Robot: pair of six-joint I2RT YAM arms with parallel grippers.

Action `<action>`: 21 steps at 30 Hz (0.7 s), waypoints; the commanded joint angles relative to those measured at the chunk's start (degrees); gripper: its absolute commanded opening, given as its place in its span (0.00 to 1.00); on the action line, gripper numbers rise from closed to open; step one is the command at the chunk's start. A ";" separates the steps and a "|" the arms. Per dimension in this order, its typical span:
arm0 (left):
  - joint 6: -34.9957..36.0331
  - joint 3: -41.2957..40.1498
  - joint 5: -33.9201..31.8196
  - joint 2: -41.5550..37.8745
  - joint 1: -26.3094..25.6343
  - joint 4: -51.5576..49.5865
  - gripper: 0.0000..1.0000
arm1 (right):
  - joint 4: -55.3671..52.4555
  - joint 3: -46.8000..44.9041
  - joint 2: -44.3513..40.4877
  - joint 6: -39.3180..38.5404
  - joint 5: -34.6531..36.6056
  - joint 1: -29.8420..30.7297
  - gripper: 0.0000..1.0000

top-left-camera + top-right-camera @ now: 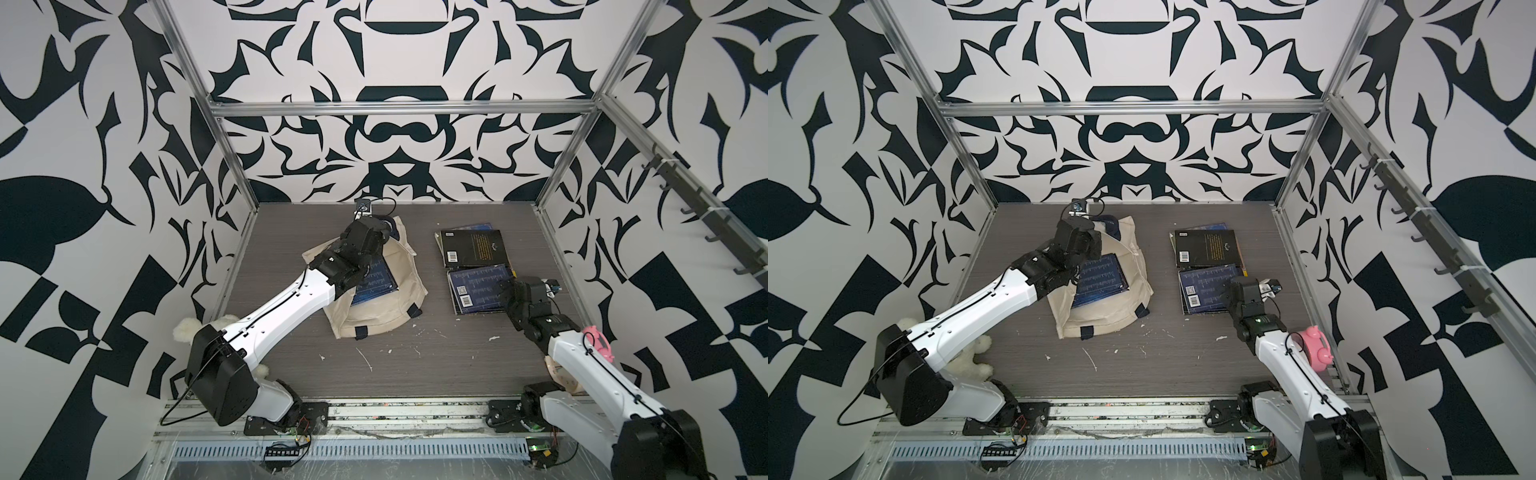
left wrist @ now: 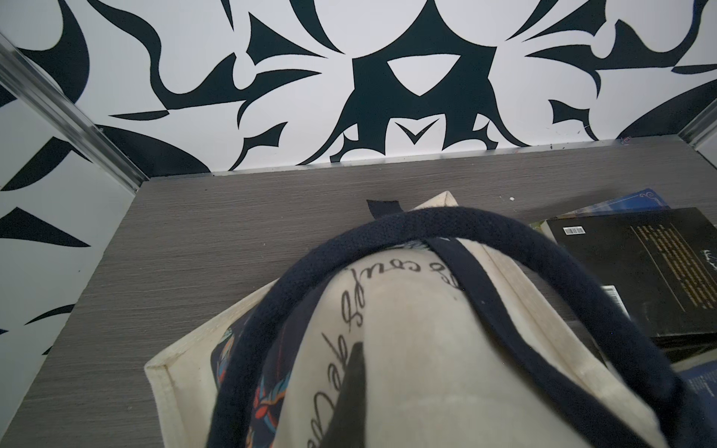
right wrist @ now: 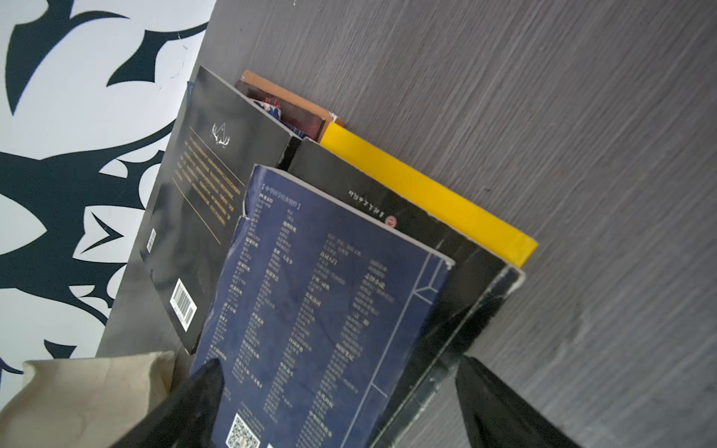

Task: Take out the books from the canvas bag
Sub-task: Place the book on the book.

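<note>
Worktop (image 1: 415, 374): grey wood-grain, shut in at the back, left and right edges by black-and-white patterned panels.
Canvas bag (image 1: 411, 291): lies left of centre, nearer the back edge than the front. Its upper layer is lifted, and the navy handle (image 2: 543, 252) arches over it.
Left gripper (image 2: 357, 388): clenched on the bag's upper layer, which rises to it in a ridge.
Dark blue book (image 1: 378, 286): flat inside the bag's open mouth, with its left side under the left arm.
Books out: black book (image 1: 473, 247) lies right of centre toward the back. Blue book (image 1: 482, 286) lies just in front of it, edges touching. Yellow book (image 3: 426, 198) shows beneath them.
Right gripper (image 3: 341, 407): released, jaws spread wide over the blue book's near corner, gripping nothing.
Open room: a bare band separates the bag from the books. A strip along the front is bare except for white flecks. Only a narrow strip is left between the books and the right edge.
Corners: white plush toy (image 1: 978, 368) under the left arm at front left, pink toy (image 1: 1316, 345) by the right edge.
</note>
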 commanded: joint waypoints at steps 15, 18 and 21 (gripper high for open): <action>-1.60 1.28 5.03 -2.70 0.34 2.15 0.00 | -1.23 -2.77 -16.43 3.45 6.09 19.06 0.99; -1.69 0.88 6.26 -2.81 0.34 2.69 0.00 | 0.31 -2.83 -15.47 5.48 13.40 29.67 0.99; -1.79 0.81 7.19 -2.97 0.34 3.05 0.00 | 4.21 -2.89 -12.09 6.58 20.17 39.46 0.99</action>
